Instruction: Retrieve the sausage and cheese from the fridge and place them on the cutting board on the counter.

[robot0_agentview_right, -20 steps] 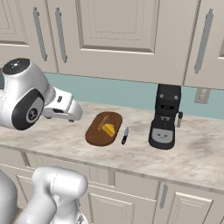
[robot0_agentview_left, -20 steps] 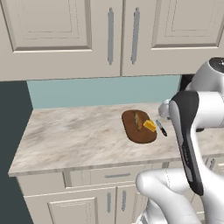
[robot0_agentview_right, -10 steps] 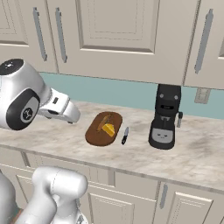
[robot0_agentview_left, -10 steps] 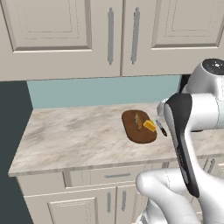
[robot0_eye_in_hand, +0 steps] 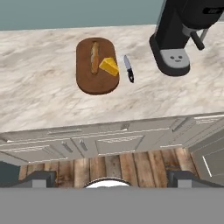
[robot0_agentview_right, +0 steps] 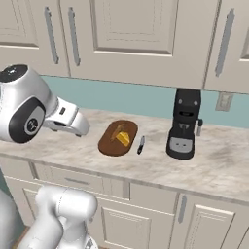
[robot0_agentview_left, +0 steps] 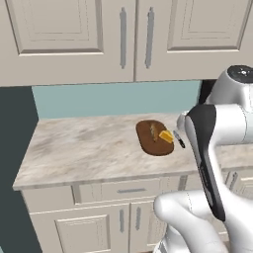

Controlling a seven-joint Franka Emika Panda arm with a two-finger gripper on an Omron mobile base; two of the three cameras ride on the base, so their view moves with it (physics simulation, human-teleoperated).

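Observation:
The dark brown oval cutting board [robot0_eye_in_hand: 97, 81] lies on the beige marbled counter [robot0_eye_in_hand: 39, 92]. On it rest the reddish-brown sausage [robot0_eye_in_hand: 94, 57] and, beside it, the yellow cheese wedge [robot0_eye_in_hand: 109, 66]. The base views show the same board [robot0_agentview_left: 153, 143] [robot0_agentview_right: 111, 146] carrying the cheese [robot0_agentview_left: 166, 136] [robot0_agentview_right: 123, 139] and the sausage [robot0_agentview_left: 153, 131]. My gripper [robot0_eye_in_hand: 111, 180] hangs open and empty, well back from the counter's front edge and above the floor, looking down on the board. Its hand [robot0_agentview_right: 70, 121] sits in front of the board. The fridge is out of view.
A black-handled knife [robot0_eye_in_hand: 128, 68] lies just right of the board. A black coffee machine [robot0_eye_in_hand: 175, 37] [robot0_agentview_right: 184, 124] stands further right. Cream drawers and cabinet doors [robot0_eye_in_hand: 109, 142] run below the counter, with upper cabinets [robot0_agentview_left: 133, 37] above it. Wooden floor [robot0_eye_in_hand: 109, 164] lies under the hand.
The arm has drawn back a little from the counter. The sausage, cheese, board and knife have not moved, and the jaws stay wide apart.

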